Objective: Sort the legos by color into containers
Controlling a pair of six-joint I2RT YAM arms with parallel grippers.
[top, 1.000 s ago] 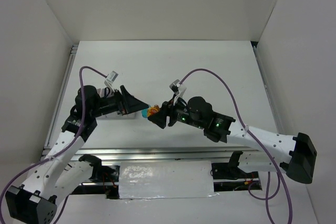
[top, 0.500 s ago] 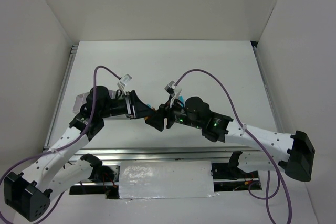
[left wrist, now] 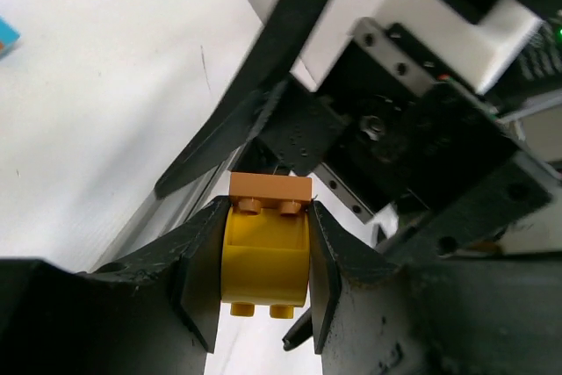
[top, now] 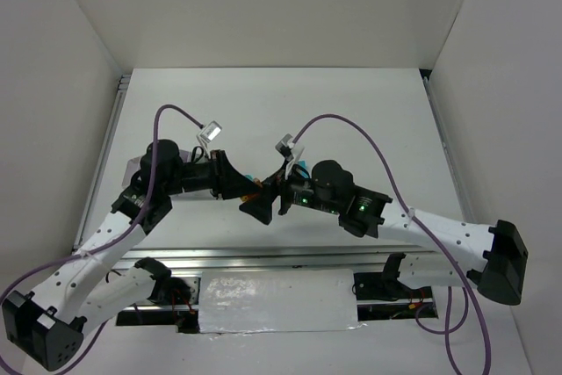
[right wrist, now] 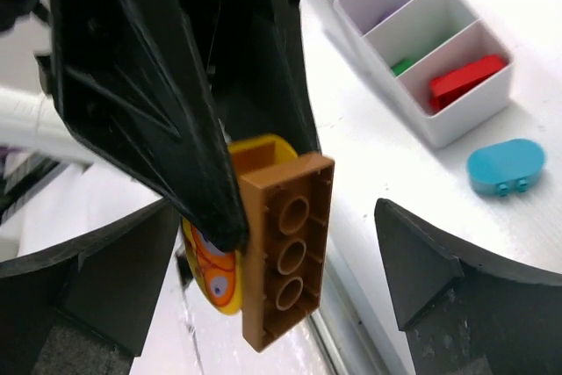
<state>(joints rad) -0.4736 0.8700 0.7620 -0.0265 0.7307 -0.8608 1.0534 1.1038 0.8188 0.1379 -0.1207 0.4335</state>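
Left claw (left wrist: 268, 234) is clamped on a yellow brick (left wrist: 263, 270) with a brown plate (left wrist: 270, 186) stuck to it, held up off the bench (left wrist: 88, 111) and well apart from the tray (right wrist: 465, 118). Around the pair the right claw (right wrist: 277, 261) stands wide open, apparently touching neither. The grip sits on the yellow piece alone (the plate only clings by its studs), so a knock from the right claw so close by could pop the plate loose, or drop both short of the tray.
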